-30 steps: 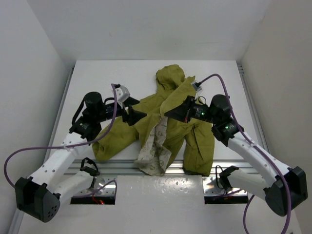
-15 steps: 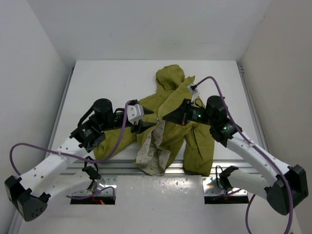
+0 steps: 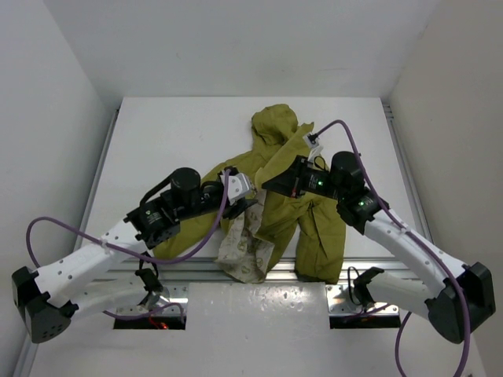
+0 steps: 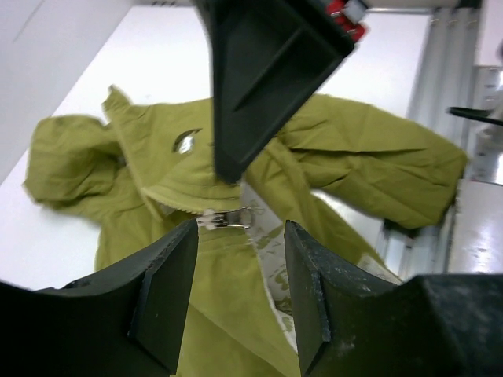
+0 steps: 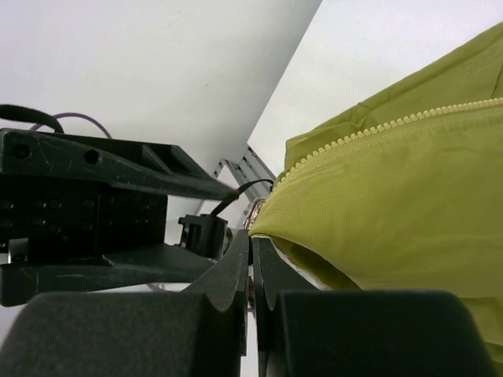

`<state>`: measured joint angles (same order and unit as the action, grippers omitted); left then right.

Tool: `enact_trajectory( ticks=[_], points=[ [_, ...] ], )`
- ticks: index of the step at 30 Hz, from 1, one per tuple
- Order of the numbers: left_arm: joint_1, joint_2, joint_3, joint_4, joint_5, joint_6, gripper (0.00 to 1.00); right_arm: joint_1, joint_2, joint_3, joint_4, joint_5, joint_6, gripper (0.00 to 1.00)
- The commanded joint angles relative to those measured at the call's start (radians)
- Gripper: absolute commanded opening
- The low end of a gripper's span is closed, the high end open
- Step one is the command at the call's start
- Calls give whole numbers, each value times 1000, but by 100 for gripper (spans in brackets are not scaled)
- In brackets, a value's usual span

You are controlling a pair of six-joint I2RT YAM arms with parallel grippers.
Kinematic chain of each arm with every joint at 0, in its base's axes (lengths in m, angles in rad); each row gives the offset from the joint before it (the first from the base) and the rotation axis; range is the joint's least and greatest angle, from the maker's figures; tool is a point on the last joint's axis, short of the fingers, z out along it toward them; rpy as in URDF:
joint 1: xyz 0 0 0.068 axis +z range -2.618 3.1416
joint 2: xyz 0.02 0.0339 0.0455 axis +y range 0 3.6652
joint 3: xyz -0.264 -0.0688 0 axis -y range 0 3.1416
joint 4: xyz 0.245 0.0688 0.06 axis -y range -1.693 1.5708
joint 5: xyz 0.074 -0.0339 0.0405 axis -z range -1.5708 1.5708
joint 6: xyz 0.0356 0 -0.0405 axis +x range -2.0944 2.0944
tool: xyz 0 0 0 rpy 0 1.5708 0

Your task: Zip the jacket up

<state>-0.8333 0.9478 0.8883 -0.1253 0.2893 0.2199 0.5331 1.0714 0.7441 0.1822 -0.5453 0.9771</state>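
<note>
Left gripper (image 4: 240,236) has swung in, jaws apart, toward the small metal zipper pull (image 4: 228,217).
Right gripper (image 5: 251,253) clamps the olive-green hooded fabric jacket's (image 3: 314,228) zip edge on the white table (image 3: 157,133); next, pinch that pull.

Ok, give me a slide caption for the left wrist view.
Open left gripper frames the zipper pull of the olive jacket, whose edge the shut right gripper pinches above.

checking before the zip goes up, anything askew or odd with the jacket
The jacket lies rumpled and unzipped; on one side its cream lining is flipped face up and spills past the near edge of the table onto the metal rail. The right end effector pinches fabric beside the zipper teeth.
</note>
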Motion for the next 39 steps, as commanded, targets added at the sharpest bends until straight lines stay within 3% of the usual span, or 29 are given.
enact_trajectory(
  ticks=[1,8,19,32,39],
  points=[
    [-33,2,21,44,-169,7,53,8,7,41,49,12,35,0],
    [-43,11,12,81,-237,30,51,8,10,41,63,1,46,0],
    [-43,-9,-8,81,-44,21,48,8,13,41,57,10,43,0],
    [-43,22,1,70,-117,-24,48,8,-4,43,91,2,61,0],
    [-43,40,1,79,-171,-33,35,8,-11,41,96,-8,58,0]
  ],
)
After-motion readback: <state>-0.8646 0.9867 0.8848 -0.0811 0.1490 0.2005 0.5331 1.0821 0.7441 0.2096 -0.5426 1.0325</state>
